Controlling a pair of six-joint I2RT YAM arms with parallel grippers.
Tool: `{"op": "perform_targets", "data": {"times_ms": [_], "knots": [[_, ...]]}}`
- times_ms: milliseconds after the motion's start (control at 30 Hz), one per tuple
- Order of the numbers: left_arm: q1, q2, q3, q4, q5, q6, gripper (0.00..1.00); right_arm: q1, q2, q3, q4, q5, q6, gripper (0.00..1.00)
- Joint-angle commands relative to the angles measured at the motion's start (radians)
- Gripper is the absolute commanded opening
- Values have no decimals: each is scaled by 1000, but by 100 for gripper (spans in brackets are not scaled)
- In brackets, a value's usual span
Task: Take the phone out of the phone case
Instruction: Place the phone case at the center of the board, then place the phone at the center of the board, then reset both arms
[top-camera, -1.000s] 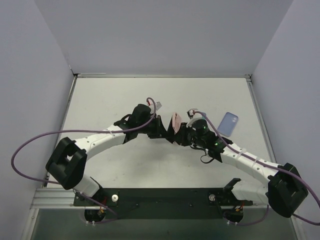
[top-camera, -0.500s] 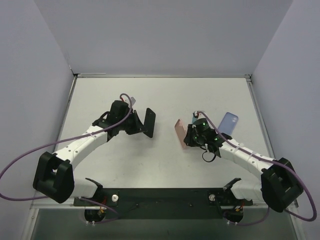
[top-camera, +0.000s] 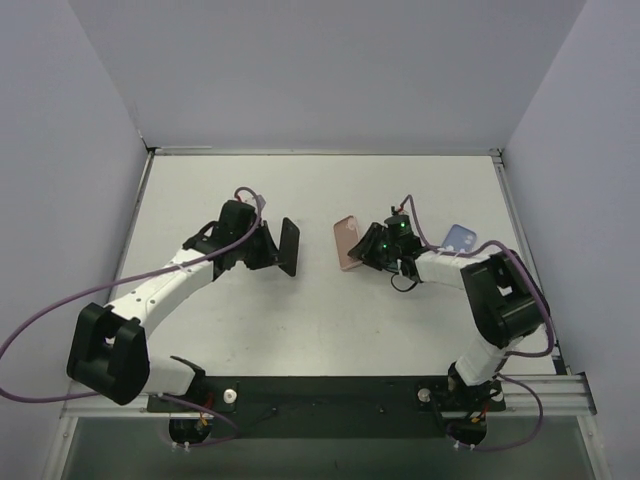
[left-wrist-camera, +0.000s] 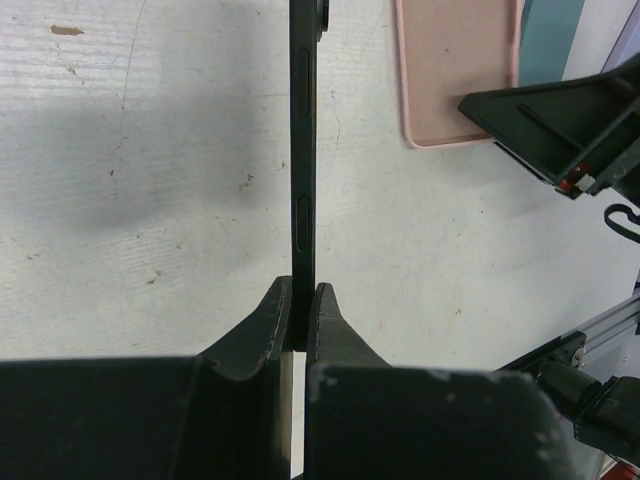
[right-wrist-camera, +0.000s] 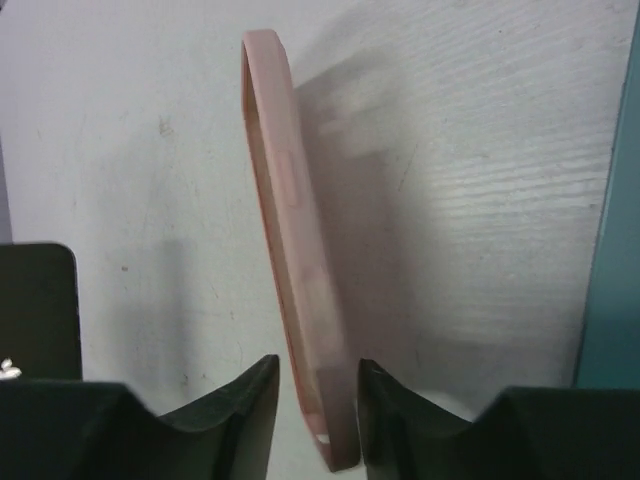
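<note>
Black slab phone (left-wrist-camera: 302, 150) clamped edge-on in left gripper (left-wrist-camera: 302, 300) — long axis straight out from jaws. Pink silicone phone case (right-wrist-camera: 295, 250) sits apart, on phone's right, between jaws of right gripper (right-wrist-camera: 315, 375) — slight gap, cannot tell if gripped.

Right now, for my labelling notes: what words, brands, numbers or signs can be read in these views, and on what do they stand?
No text can be read in any view.
The black phone, edge-on in the left gripper, shows only side buttons.
The pink phone case is plain.
The light-blue flat item is plain.
The green lights on the right wrist are glows, not lettering.
</note>
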Motion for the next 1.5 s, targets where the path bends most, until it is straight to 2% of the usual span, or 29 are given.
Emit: {"op": "perform_targets", "data": {"times_ms": [0,67,167,233,300,333,500,733,833,867,933,967,1067,1100,1200,1367,1467], "knots": [[27,7,4,90,46,1,0,-11,94,86,102,-89,108,39],[42,30,7,95,68,6,0,-9,90,100,22,-69,85,51],[67,57,14,111,94,12,0,-9,36,100,-106,9,17,63],[84,83,20,134,108,15,0,-7,-2,97,-215,93,-16,66],[99,112,25,179,149,12,0,-7,-66,91,-280,155,-61,74],[108,147,28,197,167,6,0,-9,-88,85,-333,216,-72,86],[147,247,37,344,258,-60,0,-7,-258,37,-438,336,-128,89],[171,408,83,455,324,-124,0,-9,-497,-56,-629,439,-141,89],[171,451,108,434,318,-128,15,-15,-580,-75,-696,472,-145,89],[171,458,113,417,300,-128,28,-18,-616,-79,-709,477,-145,89],[173,458,110,406,284,-120,45,-20,-648,-84,-739,480,-149,89],[173,456,113,374,266,-115,66,-20,-672,-85,-748,482,-152,89],[173,435,119,327,228,-95,88,-20,-703,-82,-772,489,-156,89],[173,428,122,311,220,-88,93,-21,-708,-78,-782,491,-161,89],[173,392,145,236,163,-56,97,-21,-708,-67,-792,501,-170,89],[171,269,137,124,60,-8,97,-20,-694,-44,-803,503,-172,89],[170,163,97,96,46,15,97,-20,-696,-45,-805,506,-173,89]]}}
